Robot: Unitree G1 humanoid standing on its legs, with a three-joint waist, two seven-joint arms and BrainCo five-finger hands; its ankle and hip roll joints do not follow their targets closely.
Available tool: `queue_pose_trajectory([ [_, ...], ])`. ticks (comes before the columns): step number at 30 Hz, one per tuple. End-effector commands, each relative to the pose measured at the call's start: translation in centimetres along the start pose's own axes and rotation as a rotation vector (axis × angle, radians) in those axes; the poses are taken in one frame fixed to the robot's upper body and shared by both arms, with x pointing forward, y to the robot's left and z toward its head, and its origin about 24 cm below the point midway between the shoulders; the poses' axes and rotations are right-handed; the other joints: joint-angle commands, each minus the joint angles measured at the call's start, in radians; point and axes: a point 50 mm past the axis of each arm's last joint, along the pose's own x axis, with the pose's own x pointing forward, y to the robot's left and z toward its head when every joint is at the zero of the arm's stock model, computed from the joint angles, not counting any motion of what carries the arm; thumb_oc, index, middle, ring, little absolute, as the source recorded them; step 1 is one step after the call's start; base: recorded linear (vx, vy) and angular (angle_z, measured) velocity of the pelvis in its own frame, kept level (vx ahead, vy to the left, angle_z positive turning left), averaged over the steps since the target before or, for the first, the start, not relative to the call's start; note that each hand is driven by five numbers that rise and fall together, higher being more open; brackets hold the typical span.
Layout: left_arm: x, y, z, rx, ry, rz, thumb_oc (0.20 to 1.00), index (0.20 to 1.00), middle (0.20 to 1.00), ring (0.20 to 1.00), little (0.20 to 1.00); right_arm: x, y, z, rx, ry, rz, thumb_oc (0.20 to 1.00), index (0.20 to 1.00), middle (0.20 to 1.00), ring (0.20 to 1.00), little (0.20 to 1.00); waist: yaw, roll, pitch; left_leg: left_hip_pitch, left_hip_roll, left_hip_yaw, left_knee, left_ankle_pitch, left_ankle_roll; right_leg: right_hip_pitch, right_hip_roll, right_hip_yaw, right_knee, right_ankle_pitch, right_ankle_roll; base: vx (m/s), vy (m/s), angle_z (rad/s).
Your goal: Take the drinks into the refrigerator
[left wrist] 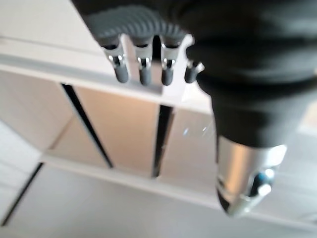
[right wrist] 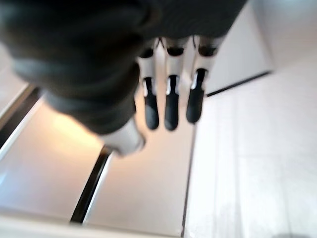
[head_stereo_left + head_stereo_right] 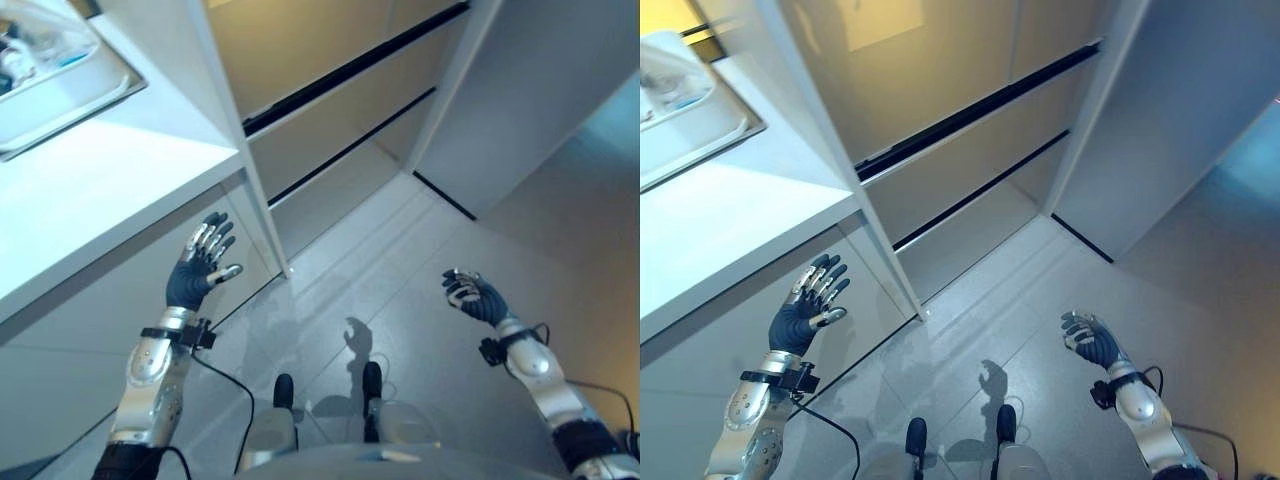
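Observation:
My left hand [image 3: 200, 268] is raised beside the white counter's front edge, fingers straight and spread, holding nothing. In its wrist view the fingers [image 1: 143, 69] point at beige fronts split by dark gaps. Over the floor at the right floats my right hand [image 3: 475, 297], fingers relaxed and empty; its wrist view has the fingers [image 2: 171, 104] stretched toward the same beige fronts. A tall unit with beige fronts [image 3: 330, 110] and dark horizontal gaps stands ahead, shut.
A white counter [image 3: 110, 180] runs along the left, with a metal tray or sink [image 3: 70, 95] at its far end. A white upright post [image 3: 235, 130] edges the unit, and a white panel [image 3: 540, 110] stands at the right. Grey floor [image 3: 400, 280] lies between.

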Motion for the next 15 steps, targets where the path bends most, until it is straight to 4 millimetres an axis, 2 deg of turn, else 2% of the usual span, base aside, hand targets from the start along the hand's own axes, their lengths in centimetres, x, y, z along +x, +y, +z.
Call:
queue_pose_trajectory([
  [1, -1.4, 1.2, -1.3, 0.12, 0.039, 0.068, 1.0, 1.0, 1.0, 1.0, 1.0, -0.2, 0.5, -1.1, 0.184, 0.029, -0.03, 1.0, 1.0, 1.0, 1.0, 1.0, 0.0, -0.014, -0.078, -0.034, -0.085, 0.027, 0.078, -0.093, 0.099, -0.009, 0.008, -0.002, 0.107, -0.113, 0.023, 0.03, 0.034, -0.29],
  [2, -1.9, 1.5, -2.3, 0.16, 0.091, 0.08, 1.0, 1.0, 1.0, 1.0, 1.0, -1.2, 1.1, -2.9, 0.205, 0.107, -0.022, 1.0, 1.0, 1.0, 1.0, 1.0, -0.005, -0.013, -0.082, -0.024, -0.084, 0.033, 0.076, -0.096, 0.1, -0.003, 0.009, 0.002, 0.109, -0.115, 0.025, 0.04, 0.03, -0.27],
  [3, -3.1, 2.1, -4.4, 0.182, 0.201, 0.1, 1.0, 1.0, 1.0, 1.0, 1.0, -2.6, 1.7, -5.3, 0.201, 0.231, -0.016, 1.0, 1.0, 1.0, 1.0, 1.0, -0.014, -0.012, -0.094, -0.008, -0.082, 0.038, 0.069, -0.1, 0.1, 0.009, 0.008, 0.005, 0.107, -0.116, 0.027, 0.04, 0.03, -0.24],
  [4, -3.1, 2.1, -4.4, 0.182, 0.201, 0.101, 1.0, 1.0, 1.0, 1.0, 1.0, -2.5, 1.7, -5.3, 0.201, 0.23, -0.016, 1.0, 1.0, 1.0, 1.0, 1.0, -0.013, -0.012, -0.093, -0.007, -0.082, 0.039, 0.069, -0.1, 0.1, 0.011, 0.009, 0.005, 0.107, -0.116, 0.027, 0.04, 0.022, -0.21],
  [5, -3.9, 2.3, -5.8, 0.204, 0.275, 0.115, 1.0, 1.0, 1.0, 1.0, 1.0, -3.4, 2.3, -6.8, 0.236, 0.311, -0.02, 1.0, 1.0, 1.0, 1.0, 1.0, -0.016, -0.011, -0.097, 0.001, -0.081, 0.041, 0.065, -0.101, 0.1, 0.018, 0.008, 0.005, 0.105, -0.116, 0.028, 0.03, 0.019, -0.08],
  [6, -5.8, 2.8, -8.5, 0.208, 0.43, 0.157, 1.0, 1.0, 1.0, 1.0, 1.0, -5.0, 3.2, -9.0, 0.261, 0.442, -0.024, 1.0, 1.0, 1.0, 1.0, 1.0, -0.023, -0.01, -0.11, 0.012, -0.08, 0.047, 0.061, -0.104, 0.1, 0.026, 0.009, 0.008, 0.103, -0.118, 0.03, 0.04, 0.028, -0.04],
  [7, -6.6, 3.1, -9.6, 0.236, 0.501, 0.174, 1.0, 1.0, 1.0, 1.0, 1.0, -5.9, 3.5, -10.1, 0.269, 0.518, -0.032, 1.0, 1.0, 1.0, 1.0, 1.0, -0.024, -0.009, -0.114, 0.018, -0.079, 0.05, 0.058, -0.104, 0.1, 0.028, 0.01, 0.01, 0.102, -0.119, 0.031, 0.03, 0.029, -0.04],
  [9, -8.4, 3.2, -11.6, 0.222, 0.638, 0.201, 1.0, 1.0, 1.0, 1.0, 1.0, -7.1, 4.0, -11.7, 0.26, 0.635, -0.035, 1.0, 1.0, 1.0, 1.0, 1.0, -0.026, -0.007, -0.122, 0.024, -0.077, 0.055, 0.053, -0.103, 0.1, 0.031, 0.011, 0.014, 0.101, -0.118, 0.033, 0.01, 0.02, -0.07],
  [11, -9.1, 3.3, -12.2, 0.234, 0.686, 0.207, 1.0, 1.0, 1.0, 1.0, 1.0, -7.6, 4.2, -12.2, 0.268, 0.674, -0.044, 1.0, 1.0, 1.0, 1.0, 1.0, -0.027, -0.007, -0.126, 0.027, -0.077, 0.056, 0.05, -0.103, 0.1, 0.034, 0.011, 0.014, 0.098, -0.118, 0.032, 0.01, 0.007, -0.08],
  [12, -12.4, 3.5, -14.5, 0.186, 0.888, 0.293, 1.0, 1.0, 1.0, 1.0, 1.0, -8.7, 4.6, -13.1, 0.282, 0.762, -0.05, 1.0, 1.0, 1.0, 1.0, 1.0, -0.028, -0.008, -0.139, 0.032, -0.076, 0.056, 0.043, -0.101, 0.1, 0.038, 0.013, 0.012, 0.093, -0.118, 0.031, 0.0, 0.0, 0.0],
  [13, -12.4, 3.5, -14.5, 0.186, 0.887, 0.293, 1.0, 1.0, 1.0, 1.0, 1.0, -8.6, 4.6, -13.1, 0.282, 0.761, -0.05, 1.0, 1.0, 1.0, 1.0, 1.0, -0.028, -0.008, -0.137, 0.032, -0.076, 0.056, 0.043, -0.101, 0.1, 0.04, 0.013, 0.012, 0.093, -0.119, 0.031, 0.0, 0.0, 0.0],
  [15, -15.0, 3.6, -15.9, 0.203, 1.061, 0.326, 1.0, 1.0, 1.0, 1.0, 1.0, -8.9, 5.0, -13.4, 0.293, 0.8, -0.044, 1.0, 1.0, 1.0, 1.0, 1.0, -0.028, -0.01, -0.148, 0.039, -0.074, 0.054, 0.035, -0.099, 0.099, 0.046, 0.015, 0.009, 0.087, -0.12, 0.03, 0.02, -0.003, -0.06],
])
